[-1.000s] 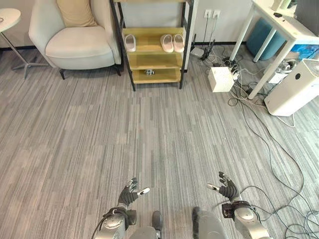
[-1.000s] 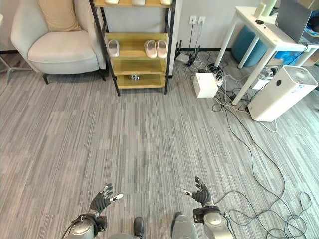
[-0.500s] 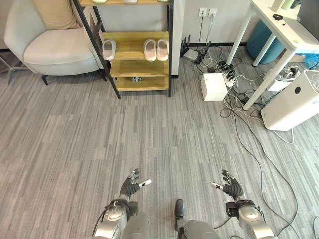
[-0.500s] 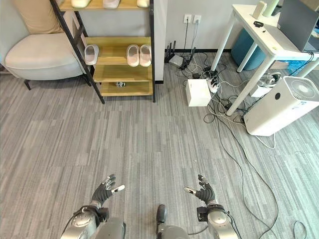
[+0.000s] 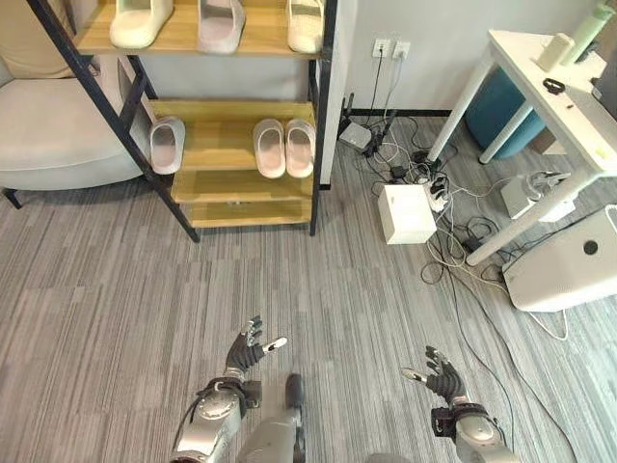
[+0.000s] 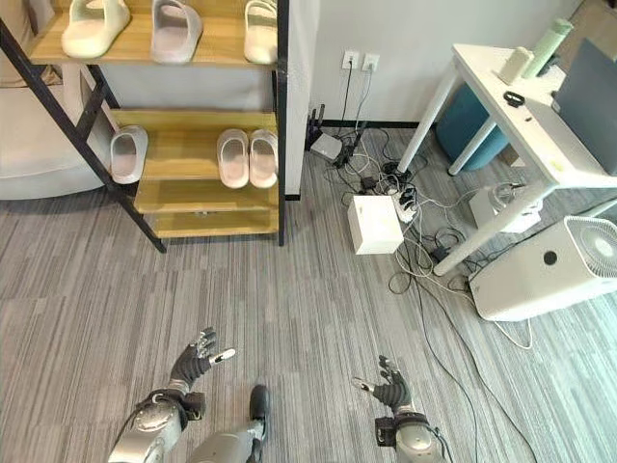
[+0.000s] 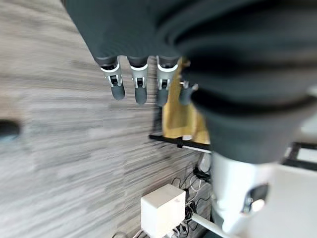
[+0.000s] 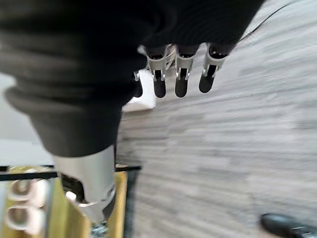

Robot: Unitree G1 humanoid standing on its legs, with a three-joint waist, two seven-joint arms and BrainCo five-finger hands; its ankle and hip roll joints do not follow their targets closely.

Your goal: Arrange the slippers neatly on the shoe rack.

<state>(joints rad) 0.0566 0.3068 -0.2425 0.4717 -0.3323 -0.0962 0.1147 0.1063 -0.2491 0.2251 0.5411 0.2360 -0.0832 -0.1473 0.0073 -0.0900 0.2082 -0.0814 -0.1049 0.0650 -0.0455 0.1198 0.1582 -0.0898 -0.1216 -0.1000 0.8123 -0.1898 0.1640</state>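
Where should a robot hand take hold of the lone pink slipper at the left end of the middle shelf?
Judging from its pose, grip the lone pink slipper across its strap, the raised part, coming in from the shoe rack's open front. It sits close to the slanted black post, so the left hand, which is open, looks better placed than the right hand.

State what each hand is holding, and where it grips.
Nothing is held. The left hand and right hand hang open over the floor, short of the shoe rack.
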